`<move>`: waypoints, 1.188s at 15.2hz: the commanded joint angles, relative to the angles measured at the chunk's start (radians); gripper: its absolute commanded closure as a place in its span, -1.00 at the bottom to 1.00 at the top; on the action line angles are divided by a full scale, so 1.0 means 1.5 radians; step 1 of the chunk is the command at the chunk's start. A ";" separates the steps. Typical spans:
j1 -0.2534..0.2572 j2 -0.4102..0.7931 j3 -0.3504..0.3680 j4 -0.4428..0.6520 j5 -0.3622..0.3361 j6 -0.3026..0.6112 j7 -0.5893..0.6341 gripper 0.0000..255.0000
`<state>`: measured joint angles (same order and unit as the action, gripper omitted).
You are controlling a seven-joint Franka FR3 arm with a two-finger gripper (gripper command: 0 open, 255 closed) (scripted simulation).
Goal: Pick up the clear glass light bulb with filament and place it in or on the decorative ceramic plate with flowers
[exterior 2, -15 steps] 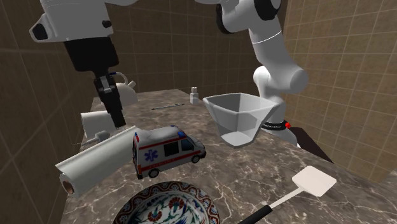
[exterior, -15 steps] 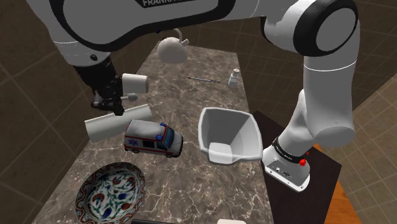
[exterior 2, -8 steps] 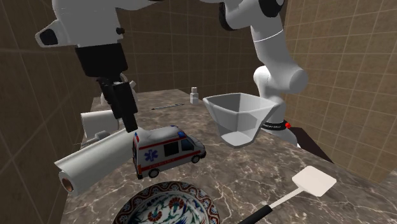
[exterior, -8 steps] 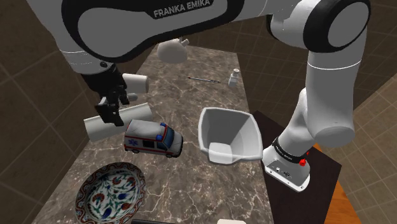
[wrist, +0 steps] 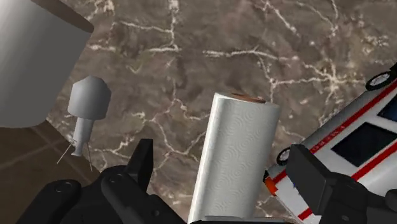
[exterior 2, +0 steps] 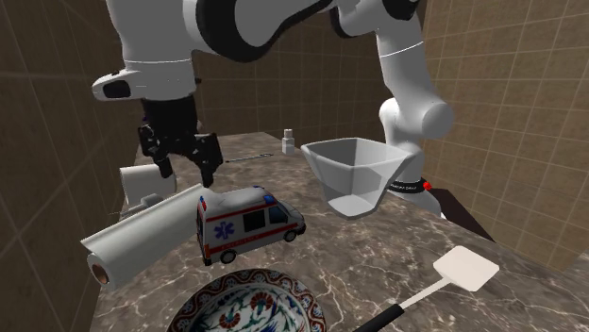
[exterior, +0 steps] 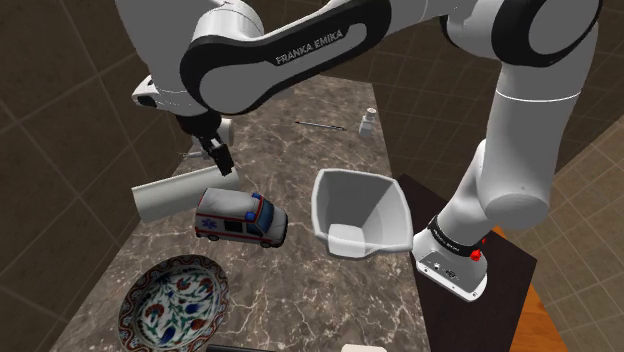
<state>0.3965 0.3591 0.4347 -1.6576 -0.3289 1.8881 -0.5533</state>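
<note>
The hand (exterior 2: 181,158) hangs open and empty over the worktop (exterior: 330,130), the bulb (wrist: 88,100) lies untouched, and the plate (exterior: 170,300) has nothing on it.

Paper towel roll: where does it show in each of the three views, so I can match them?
Shoulder view: paper towel roll left of centre, lying on its side.
Second exterior view: lower left, its cardboard core end towards the camera.
Wrist view: between the light bulb and the toy ambulance.
Shared landmark: the toy ambulance right beside the roll.
</note>
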 commanded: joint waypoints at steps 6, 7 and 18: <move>-0.073 0.042 0.003 -0.016 -0.088 0.130 -0.366 -1.00; -0.081 0.056 0.004 -0.006 -0.099 0.145 -0.416 -1.00; -0.096 0.140 -0.005 0.028 -0.152 0.217 -0.528 -1.00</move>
<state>0.2508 0.5610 0.4293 -1.6161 -0.5516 2.2069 -1.3484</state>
